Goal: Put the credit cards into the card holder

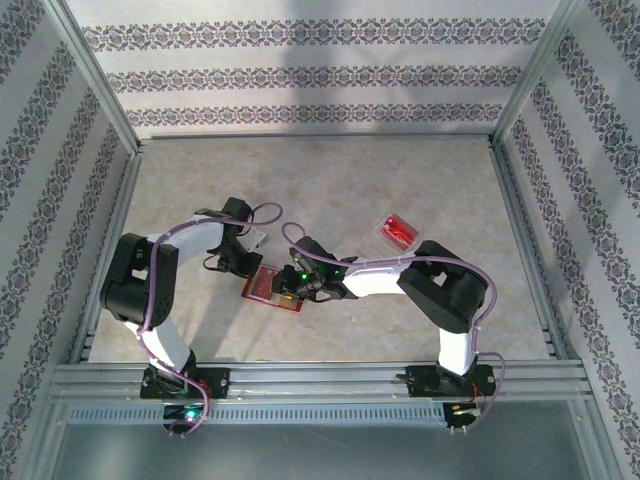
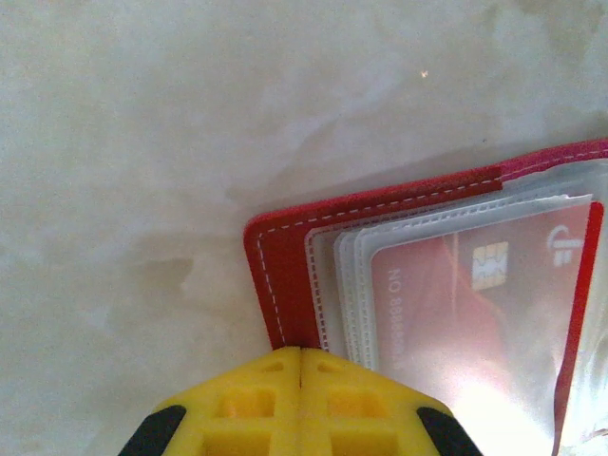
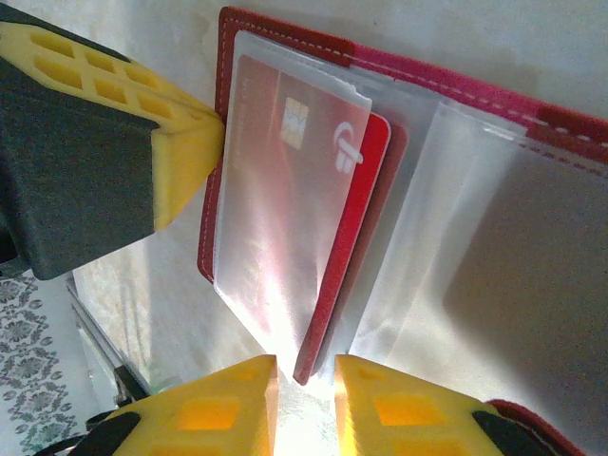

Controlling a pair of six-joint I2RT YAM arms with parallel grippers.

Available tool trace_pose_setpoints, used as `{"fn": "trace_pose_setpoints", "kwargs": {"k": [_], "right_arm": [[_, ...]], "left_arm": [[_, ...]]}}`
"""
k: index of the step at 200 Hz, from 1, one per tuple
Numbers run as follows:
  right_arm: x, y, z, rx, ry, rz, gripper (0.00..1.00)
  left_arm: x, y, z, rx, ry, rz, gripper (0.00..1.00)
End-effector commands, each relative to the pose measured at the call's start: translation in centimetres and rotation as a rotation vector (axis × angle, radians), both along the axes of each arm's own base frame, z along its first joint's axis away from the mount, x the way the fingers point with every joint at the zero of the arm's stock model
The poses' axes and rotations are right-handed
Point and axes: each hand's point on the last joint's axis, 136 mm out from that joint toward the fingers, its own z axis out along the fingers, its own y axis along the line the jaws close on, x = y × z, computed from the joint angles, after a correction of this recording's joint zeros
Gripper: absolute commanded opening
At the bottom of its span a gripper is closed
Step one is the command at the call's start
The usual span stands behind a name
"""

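Note:
The card holder [image 1: 264, 286] lies open on the table, a red wallet with clear sleeves [image 3: 456, 237]. A red credit card [image 3: 367, 186] with a chip sits most of the way inside a sleeve. Its lower corner sticks out between the yellow fingers of my right gripper [image 3: 305, 380], which stands slightly open with a gap on each side of the card. My left gripper [image 2: 300, 353] is shut, its tip pressed on the card holder's red border [image 2: 280, 275]. The same card [image 2: 456, 304] shows through the sleeve there. In the top view both grippers, left [image 1: 250, 264] and right [image 1: 297, 287], meet over the wallet.
A clear plastic tray [image 1: 383, 224] stands to the back right of the wallet, with another red card [image 1: 401, 234] in it. Metal frame rails [image 1: 320, 378] run along the near edge, and patterned walls close in the left, right and back.

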Motion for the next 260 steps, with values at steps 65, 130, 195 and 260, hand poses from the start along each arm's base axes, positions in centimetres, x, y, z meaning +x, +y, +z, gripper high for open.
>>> {"fn": "trace_pose_setpoints", "kwargs": {"k": [65,130,195,260], "right_arm": [[1.0,-5.1,3.1,-0.129,-0.099,-0.054,0.29],[1.6,-5.1,1.6,-0.175,-0.068,-0.049,0.31],[2.1,-6.9,0.0,-0.205,-0.043,-0.077,0.31],[1.9,-6.9,-1.0,-0.176,-0.016,-0.088,0.29]], "left_arm": [[0.8,-2.0,6.0,-0.121,-0.090,0.036,0.19],[-1.4,-6.1,5.0,-0.164,-0.018,-0.036,0.40],[-2.1,-7.8,2.5,-0.065,-0.010,-0.127,0.48],[-2.9,-8.3,0.5,-0.013,0.031,-0.167,0.49]]}}
